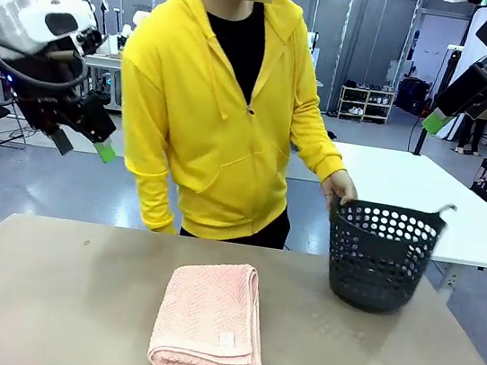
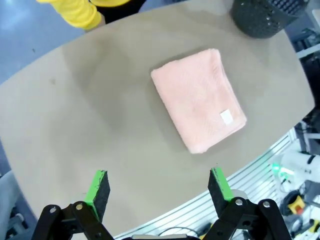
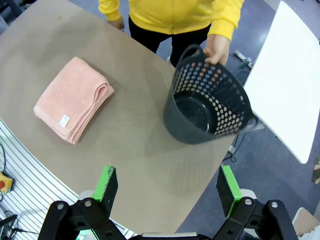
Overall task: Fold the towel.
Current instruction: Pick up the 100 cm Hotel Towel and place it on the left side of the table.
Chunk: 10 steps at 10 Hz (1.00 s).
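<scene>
Front view: towel [image 1: 210, 319] lies folded in neat stack at lower centre of frame, on tan table [image 1: 54, 301], white tag facing up. I judge folding done or nearly so. Dark basket [image 1: 382, 256] stands at right, person's hand [image 1: 340, 189] on its rim. Left gripper [image 2: 159, 192] hangs above table, jaws spread wide, grasping nothing. Right gripper [image 3: 169, 187] likewise released, high over table edge. I see nothing left but perhaps stowing.
</scene>
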Available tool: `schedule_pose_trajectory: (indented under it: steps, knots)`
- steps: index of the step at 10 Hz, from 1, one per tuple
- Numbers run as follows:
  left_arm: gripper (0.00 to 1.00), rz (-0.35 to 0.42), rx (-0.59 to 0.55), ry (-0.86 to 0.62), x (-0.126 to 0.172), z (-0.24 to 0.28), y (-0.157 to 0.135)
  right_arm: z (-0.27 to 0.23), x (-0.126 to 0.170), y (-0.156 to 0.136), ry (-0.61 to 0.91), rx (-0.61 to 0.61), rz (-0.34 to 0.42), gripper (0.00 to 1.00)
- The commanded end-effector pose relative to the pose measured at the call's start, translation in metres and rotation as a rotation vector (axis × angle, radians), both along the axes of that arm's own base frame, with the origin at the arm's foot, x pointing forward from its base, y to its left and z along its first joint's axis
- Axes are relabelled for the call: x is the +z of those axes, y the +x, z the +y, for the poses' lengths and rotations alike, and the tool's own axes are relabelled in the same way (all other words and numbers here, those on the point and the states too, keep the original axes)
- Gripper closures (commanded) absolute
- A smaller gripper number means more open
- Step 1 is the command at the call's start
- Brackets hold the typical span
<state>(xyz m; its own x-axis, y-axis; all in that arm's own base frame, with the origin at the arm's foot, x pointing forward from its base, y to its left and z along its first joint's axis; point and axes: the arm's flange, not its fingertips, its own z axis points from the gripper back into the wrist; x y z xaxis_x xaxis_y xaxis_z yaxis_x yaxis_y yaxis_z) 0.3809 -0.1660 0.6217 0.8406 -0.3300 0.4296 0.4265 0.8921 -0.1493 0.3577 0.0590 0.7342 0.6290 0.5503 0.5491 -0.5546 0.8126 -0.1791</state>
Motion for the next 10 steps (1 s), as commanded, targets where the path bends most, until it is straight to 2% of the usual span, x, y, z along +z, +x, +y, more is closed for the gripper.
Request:
schedule_pose_trajectory:
  steps: [1, 7, 10]
  knots:
    - [0.00, 0.006, 0.021, -0.118, -0.036, -0.003, 0.003, 0.000, 0.000, -0.001, -0.006, -0.009, -0.002, 0.00]
    - [0.00, 0.109, 0.079, -0.306, -0.186, -0.020, 0.021, 0.000, 0.000, -0.001, -0.006, -0.009, -0.002, 0.00]
    - [0.00, 0.154, 0.114, -0.419, -0.236, -0.029, 0.024, 0.000, 0.000, -0.001, -0.006, -0.009, -0.002, 0.00]
